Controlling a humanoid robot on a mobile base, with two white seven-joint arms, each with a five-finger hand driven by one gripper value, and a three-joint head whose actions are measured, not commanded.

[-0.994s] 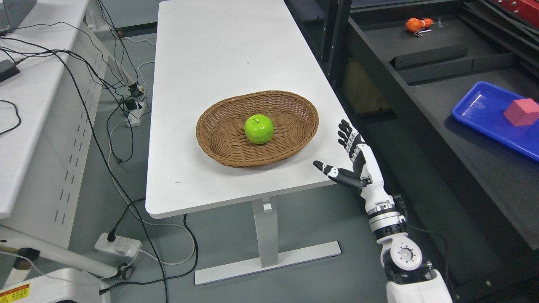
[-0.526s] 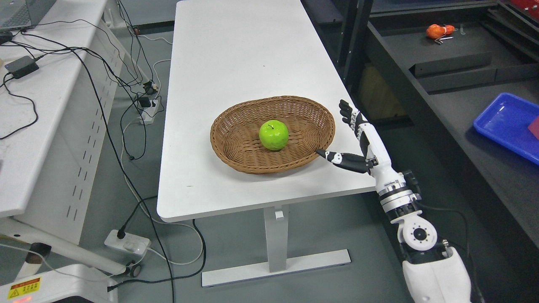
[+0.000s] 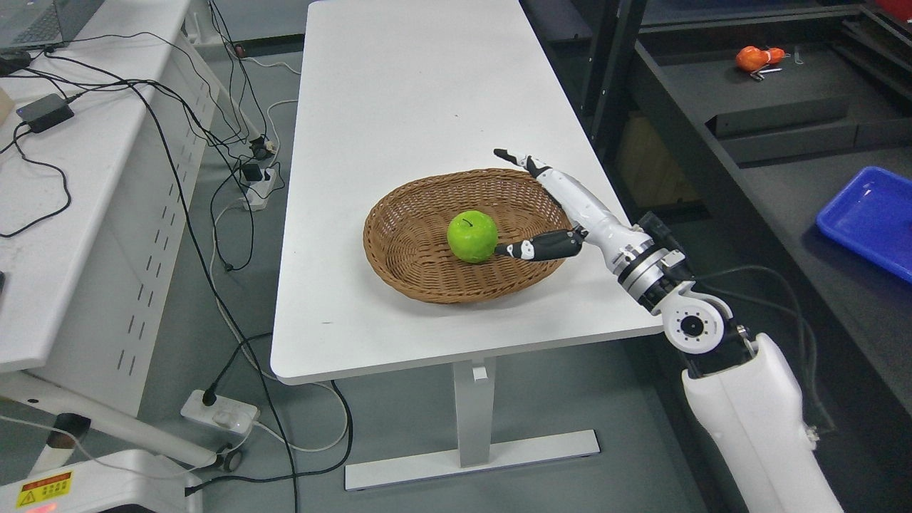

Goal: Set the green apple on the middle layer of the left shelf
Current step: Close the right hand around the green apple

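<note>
Since the earlier frames the right hand (image 3: pixel 552 214) has advanced from beyond the table's right edge to a position over the right side of the wicker basket (image 3: pixel 399 267), and the camera has also shifted, so the whole scene sits further right and lower in the frame.

Green apple (image 3: pixel 472 236): rests at the centre of the basket, stem up, in the middle of the frame. It is not lifted.

Right hand: spread, holding nothing. The thumb (image 3: pixel 538 247) points left with its tip just beside the apple's right side; contact cannot be confirmed. The fingers (image 3: pixel 531 165) extend toward the upper left over the basket's far right rim, well apart from the thumb. The arm enters from the lower right corner.

Basket: oval, brown, woven, standing on the near half of the white table (image 3: pixel 399 92), close to its right edge.

Surroundings: a second white desk (image 3: pixel 43 235) occupies the left of the frame, with black cables (image 3: pixel 171 164) trailing across it and down to the floor. A white power strip (image 3: pixel 219 411) lies on the floor at lower left. Dark shelving (image 3: pixel 776 171) fills the right of the frame, carrying a blue tray (image 3: pixel 866 221) at the right edge and a small orange object (image 3: pixel 754 57) at upper right, too small to identify.
</note>
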